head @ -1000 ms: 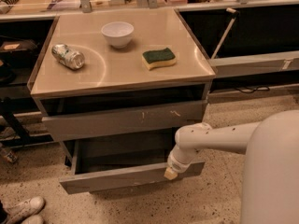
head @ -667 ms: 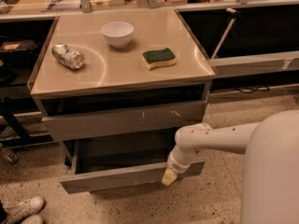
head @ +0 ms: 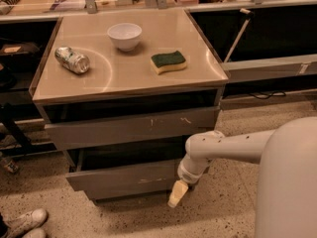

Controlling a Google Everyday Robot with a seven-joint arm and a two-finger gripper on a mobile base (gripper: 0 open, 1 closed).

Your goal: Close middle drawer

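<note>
The middle drawer (head: 121, 178) is a wide grey box drawer. It stands pulled out below the cabinet's top drawer, and its dark interior shows behind the flat front. My gripper (head: 177, 195) hangs from the white arm (head: 223, 145). It points down at the right end of this drawer's front, at or just below its lower edge. I cannot tell whether it touches the panel.
The top drawer front (head: 131, 127), with pale scratch marks, also stands slightly out. On the cabinet top (head: 124, 71) are a white bowl (head: 124, 35), a crushed can (head: 72, 59) and a green-yellow sponge (head: 169, 62). A white shoe (head: 25, 221) is on the floor at the lower left. Shelving is behind.
My gripper has hardly moved from the right end of the middle drawer's front. The drawer front seems a little further in than before.
</note>
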